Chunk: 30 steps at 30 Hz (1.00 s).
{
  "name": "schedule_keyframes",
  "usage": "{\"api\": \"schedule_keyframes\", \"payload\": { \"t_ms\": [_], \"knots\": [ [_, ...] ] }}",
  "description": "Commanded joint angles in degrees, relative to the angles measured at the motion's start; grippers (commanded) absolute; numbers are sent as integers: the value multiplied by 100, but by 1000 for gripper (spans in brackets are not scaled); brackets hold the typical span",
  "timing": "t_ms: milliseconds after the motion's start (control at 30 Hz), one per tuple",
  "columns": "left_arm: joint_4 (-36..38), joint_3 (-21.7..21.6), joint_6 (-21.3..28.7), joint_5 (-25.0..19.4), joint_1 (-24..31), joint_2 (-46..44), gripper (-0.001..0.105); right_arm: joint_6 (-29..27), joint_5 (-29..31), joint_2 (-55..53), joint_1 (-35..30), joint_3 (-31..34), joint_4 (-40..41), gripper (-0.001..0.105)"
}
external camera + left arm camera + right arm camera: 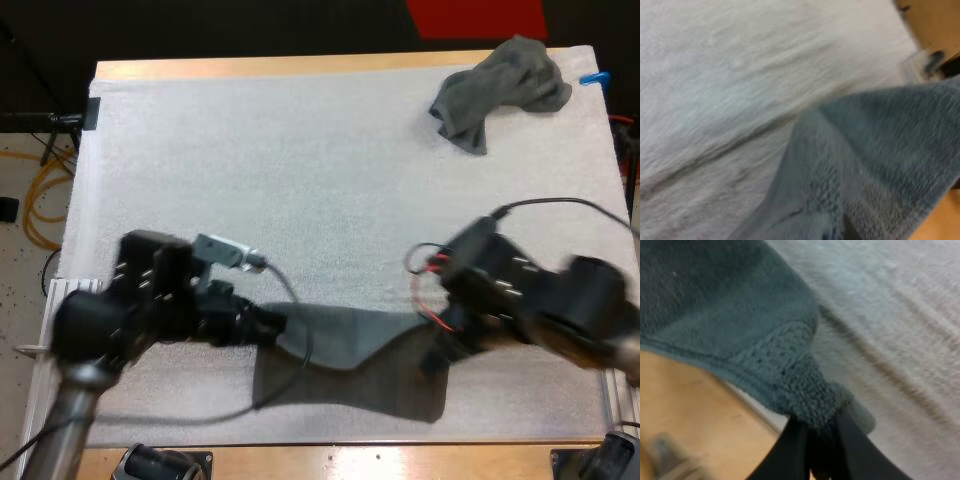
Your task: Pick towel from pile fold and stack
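The right gripper (817,426) is pinching the dark grey-green cloth towel (350,365) by its corner, at the white mat's (300,170) near edge. The left gripper's (268,325) hold cannot be told.

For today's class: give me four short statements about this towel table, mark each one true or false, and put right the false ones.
1. The right claw pinches a corner of the spread towel. True.
2. The crumpled towel lies at the near left corner of the mat. False: it lies at the mat's far right corner.
3. The spread towel hangs between the left claw and the right claw, by the mat's near edge. True.
4. The two towels touch each other. False: they are well apart, with bare mat between them.
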Motion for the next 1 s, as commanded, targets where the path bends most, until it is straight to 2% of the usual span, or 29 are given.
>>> {"api": "schedule_keyframes", "payload": {
  "t_ms": [0, 33, 100, 167, 300, 467, 600, 700, 867, 967],
  "knots": [
    [-586, 239, -87, -214, 22, 164, 0, -102, 282, 293, -201, 264, -331, 0],
    [-731, 345, -80, -239, 53, 238, 0, -118, 313, 398, -294, 344, -476, 0],
    [-1639, 668, -104, -150, 246, 622, 0, -222, 286, 772, -666, 569, -1134, 0],
    [-2211, 770, -230, 21, 383, 989, 0, -330, 227, 1045, -952, 651, -1662, 0],
    [-3172, 777, -345, 336, 692, 1849, 0, -449, -367, 1755, -1393, 659, -2245, 0],
    [-4044, 777, -649, 714, 969, 2806, 0, -407, -486, 2377, -1696, 659, -2659, 0],
    [-4383, 777, -829, 932, 1126, 3470, 0, -191, -509, 2749, -1873, 659, -2940, 0],
    [-4410, 777, -828, 931, 1234, 3751, 0, -81, -421, 2882, -1951, 659, -3120, 0],
    [-4674, 777, -828, 855, 1379, 3871, 0, 51, 32, 2910, -1965, 659, -3486, 0],
    [-4840, 777, -828, 843, 1406, 3869, 0, 186, 98, 2910, -1965, 659, -3587, 0]
  ]
}}
